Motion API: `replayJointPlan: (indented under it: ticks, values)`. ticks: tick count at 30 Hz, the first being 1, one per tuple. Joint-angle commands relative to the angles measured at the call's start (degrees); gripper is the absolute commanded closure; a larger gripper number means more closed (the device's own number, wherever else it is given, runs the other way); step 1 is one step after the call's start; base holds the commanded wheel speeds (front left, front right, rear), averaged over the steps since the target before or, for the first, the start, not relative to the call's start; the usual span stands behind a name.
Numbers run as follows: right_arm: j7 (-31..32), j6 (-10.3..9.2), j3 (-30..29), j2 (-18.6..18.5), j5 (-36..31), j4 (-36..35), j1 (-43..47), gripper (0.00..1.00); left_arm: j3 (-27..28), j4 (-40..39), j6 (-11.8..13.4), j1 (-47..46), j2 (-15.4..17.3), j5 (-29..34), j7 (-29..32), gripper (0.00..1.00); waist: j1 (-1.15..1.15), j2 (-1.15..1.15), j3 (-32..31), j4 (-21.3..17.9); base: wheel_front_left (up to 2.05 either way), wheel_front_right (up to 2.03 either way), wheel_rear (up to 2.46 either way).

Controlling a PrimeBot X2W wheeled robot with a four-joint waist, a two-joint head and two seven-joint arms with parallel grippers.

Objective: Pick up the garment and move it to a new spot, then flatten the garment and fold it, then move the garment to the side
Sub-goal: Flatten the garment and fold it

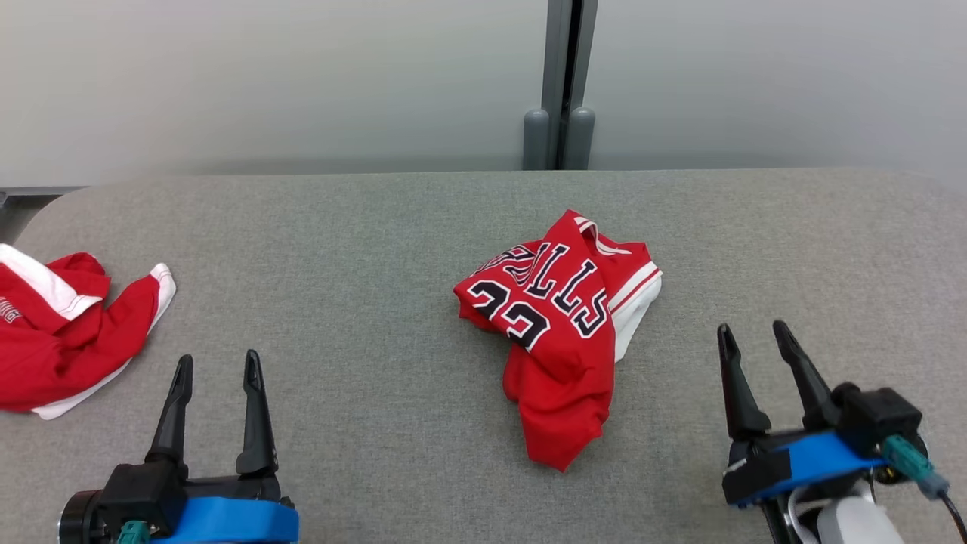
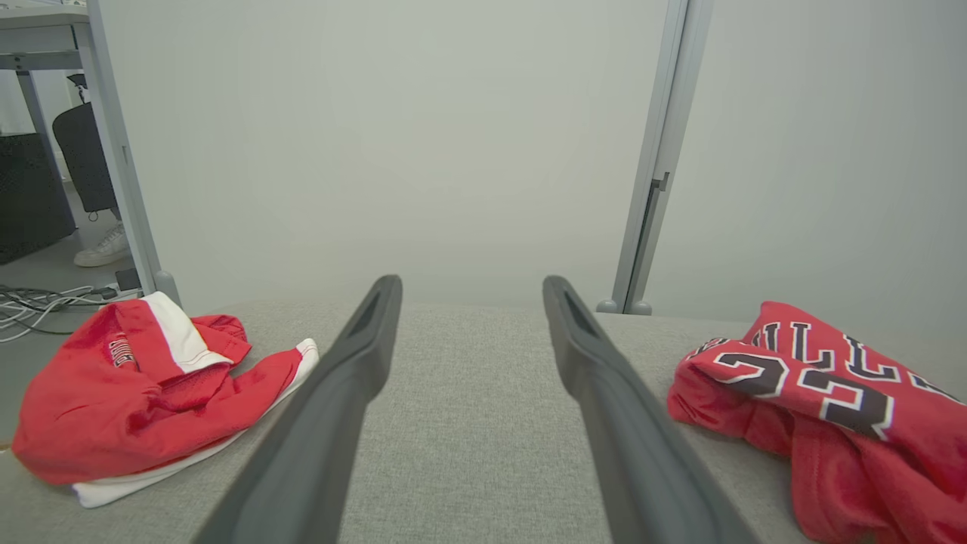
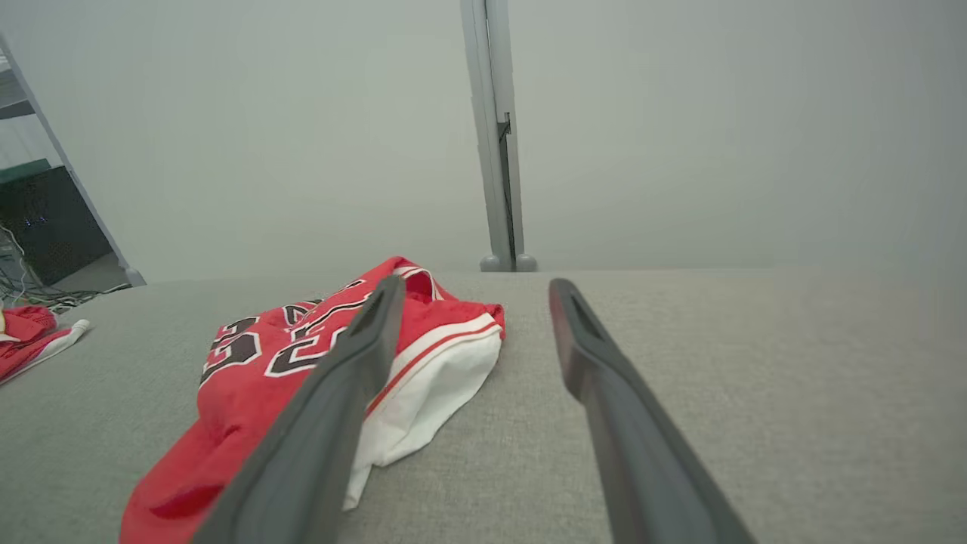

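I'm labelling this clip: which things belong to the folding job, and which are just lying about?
Job: numbered red jersey, mid-table (likely the one); left tool and right tool, both open; grey table.
Lying about: other red garment at the table's left end; floor cables; shoe.

Garment [image 1: 559,332] mid-table [image 1: 363,227]. From it: 2nd garment [image 1: 60,332] 9 o'clock at table edge, L gripper [image 1: 217,357] 8 o'clock, R gripper [image 1: 752,327] 3 o'clock, post [image 1: 563,83] 12 o'clock behind table.

I saw a grey fabric-covered worktop [image 1: 363,249] with a rounded far left corner. A crumpled red jersey [image 1: 559,332] with black-and-white lettering lay near its middle. A second red-and-white garment [image 1: 68,332] lay bunched at its left edge, well apart from the jersey.
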Motion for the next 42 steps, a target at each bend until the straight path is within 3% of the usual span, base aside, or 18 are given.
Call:
replayJointPlan:
  ticks: [1, 8, 15, 22, 33, 34, 35, 37, 42]
  values:
    - [0.4, 0.13, 0.0, -0.3, -0.8, 0.5, -2.2, 0.0, -0.2, -0.3, -0.3, -1.4, -0.1, 0.3, -0.2, 0.0, 0.0, -0.01, 0.7, 0.8, 0.0, 0.0, 0.0]
    - [2.8, 0.1, -0.7, -2.2, -4.0, 6.0, -15.6, 0.0, -1.5, -0.4, -0.7, -3.7, -0.5, -0.2, -0.2, 0.0, 0.0, -0.01, 4.7, 4.2, 0.0, 0.0, 0.0]
    - [4.9, 0.09, -1.5, -6.0, -4.5, 17.7, -25.0, 0.0, -2.9, -0.3, -0.8, -6.6, -0.8, -0.6, -0.2, 0.0, 0.0, -0.01, 8.6, 8.1, 0.0, 0.0, 0.0]
    - [4.7, 0.09, -1.3, -8.0, -4.3, 31.1, -27.7, 0.0, -5.1, -0.2, -0.4, -8.2, -0.9, -1.7, -0.2, 0.0, 0.0, -0.01, 10.4, 11.5, 0.0, 0.0, 0.0]
    - [3.0, 0.08, -1.1, -6.6, -4.6, 44.9, -30.1, 0.0, -6.8, -0.2, 0.8, -9.0, -0.9, -2.7, -0.2, 0.0, 0.0, -0.01, 11.8, 12.9, 0.0, 0.0, 0.0]
    - [2.7, 0.08, -1.0, -6.3, -4.4, 45.7, -30.4, 0.04, -6.9, 0.0, 0.9, -9.1, -0.9, -2.8, -0.2, 0.0, 0.0, -0.01, 11.7, 12.9, 0.0, 0.0, 0.0]
    - [2.8, 0.09, -0.7, -5.8, -4.0, 46.6, -30.4, 0.6, -7.0, 0.1, 1.0, -9.1, -0.9, -2.9, -0.2, 0.0, 0.0, -0.01, 11.6, 12.8, 0.0, 0.0, 0.0]
    - [2.1, 0.09, -0.3, -5.6, -3.7, 47.5, -30.9, 1.0, -7.2, 0.2, 1.1, -9.0, -0.9, -3.0, -0.2, 0.0, 0.0, -0.01, 11.2, 12.6, 0.0, 0.0, 0.0]
    - [-0.2, 0.08, 0.1, -6.2, -3.0, 46.7, -30.4, 1.0, -6.9, 0.5, 1.4, -7.9, -0.9, -2.9, -0.2, 0.0, 0.0, -0.01, 9.6, 11.4, 0.0, 0.0, 0.0]
